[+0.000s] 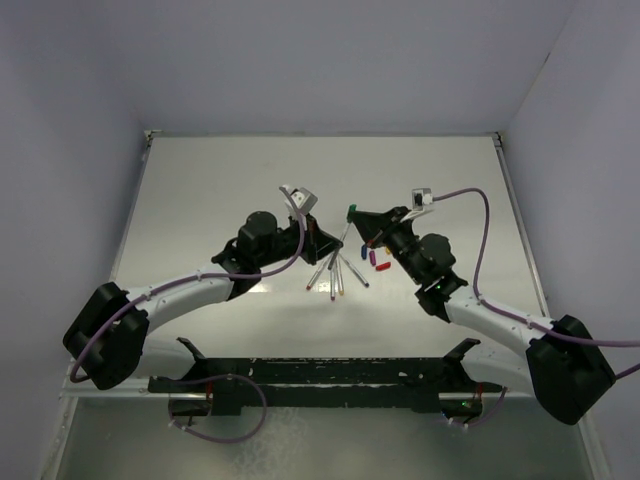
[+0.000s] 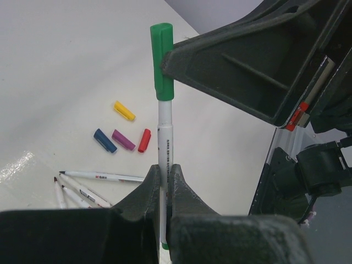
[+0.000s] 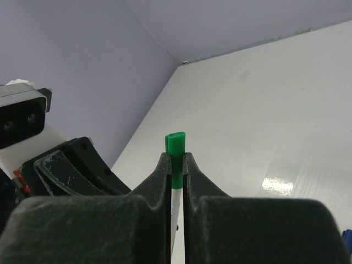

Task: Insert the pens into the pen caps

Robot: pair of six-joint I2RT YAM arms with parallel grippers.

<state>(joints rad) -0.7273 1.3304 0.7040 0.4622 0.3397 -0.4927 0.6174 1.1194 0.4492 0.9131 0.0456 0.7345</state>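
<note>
A white pen (image 2: pixel 165 137) stands upright between my two grippers, above the table. My left gripper (image 2: pixel 164 175) is shut on its lower barrel. A green pen cap (image 2: pixel 162 60) sits on the pen's top end, and my right gripper (image 3: pixel 176 160) is shut on that green cap (image 3: pixel 176 146). In the top view the left gripper (image 1: pixel 334 246) and right gripper (image 1: pixel 356 216) meet at mid-table. Several loose pens (image 1: pixel 336 277) lie fanned below them. Yellow (image 2: pixel 124 110), blue (image 2: pixel 104 140), purple (image 2: pixel 123 139) and red (image 2: pixel 144 140) caps lie loose on the table.
The white table (image 1: pixel 200 200) is walled at the back and sides. A black frame (image 1: pixel 320 378) runs along the near edge between the arm bases. Purple cables (image 1: pixel 480 215) loop off both arms.
</note>
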